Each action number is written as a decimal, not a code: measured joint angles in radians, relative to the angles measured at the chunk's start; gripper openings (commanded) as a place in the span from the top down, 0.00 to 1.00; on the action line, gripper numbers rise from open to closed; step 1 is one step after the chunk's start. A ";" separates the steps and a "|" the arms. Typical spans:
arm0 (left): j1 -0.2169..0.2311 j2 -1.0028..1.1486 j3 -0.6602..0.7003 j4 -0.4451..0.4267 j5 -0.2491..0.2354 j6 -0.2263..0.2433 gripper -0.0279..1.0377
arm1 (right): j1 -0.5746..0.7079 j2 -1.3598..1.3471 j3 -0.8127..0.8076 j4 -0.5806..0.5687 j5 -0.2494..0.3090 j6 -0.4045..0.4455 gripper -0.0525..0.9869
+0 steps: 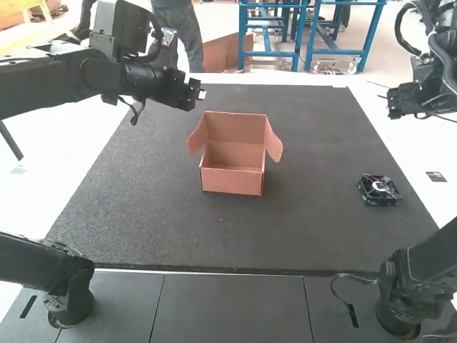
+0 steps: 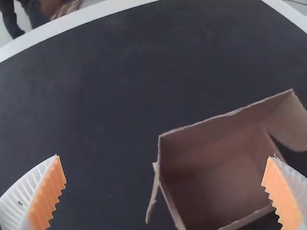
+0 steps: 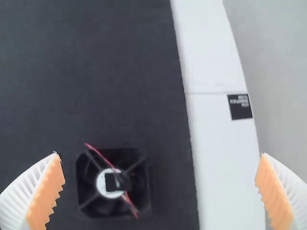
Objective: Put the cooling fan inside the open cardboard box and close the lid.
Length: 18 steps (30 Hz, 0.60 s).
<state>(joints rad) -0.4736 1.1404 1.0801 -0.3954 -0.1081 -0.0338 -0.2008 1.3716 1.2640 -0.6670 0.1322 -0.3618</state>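
The open cardboard box [image 1: 233, 156] stands upright in the middle of the black mat, its flaps raised and nothing visible inside. The black cooling fan [image 1: 378, 189] lies flat near the mat's right edge. My left gripper [image 1: 199, 93] hangs above the mat, just behind and to the left of the box. In the left wrist view its white ribbed fingers [image 2: 43, 191] are spread wide, with the box [image 2: 216, 167] beneath. My right gripper [image 1: 392, 102] is high at the far right. It [image 3: 159, 156] is open, with the fan [image 3: 113, 184] below it, red wire across its hub.
The black mat [image 1: 143, 193] covers most of the white table [image 1: 50, 150]. A small black label [image 1: 436, 176] lies on the white strip right of the fan, and shows as the label [image 3: 239, 106] in the right wrist view. Open mat surrounds the box.
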 measured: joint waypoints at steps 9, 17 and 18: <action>0.026 0.011 0.014 -0.037 -0.015 0.000 0.06 | -0.193 0.175 0.021 -0.063 -0.101 -0.045 0.07; 0.054 0.011 0.014 -0.024 -0.023 0.000 0.06 | -0.193 0.182 0.014 -0.091 -0.117 -0.091 0.08; 0.059 0.011 0.014 -0.025 -0.023 0.000 0.06 | -0.193 0.182 0.003 -0.093 -0.116 -0.108 0.08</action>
<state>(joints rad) -0.4149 1.1519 1.0939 -0.4202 -0.1307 -0.0334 -0.3939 1.5532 1.2675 -0.7605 0.0166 -0.4694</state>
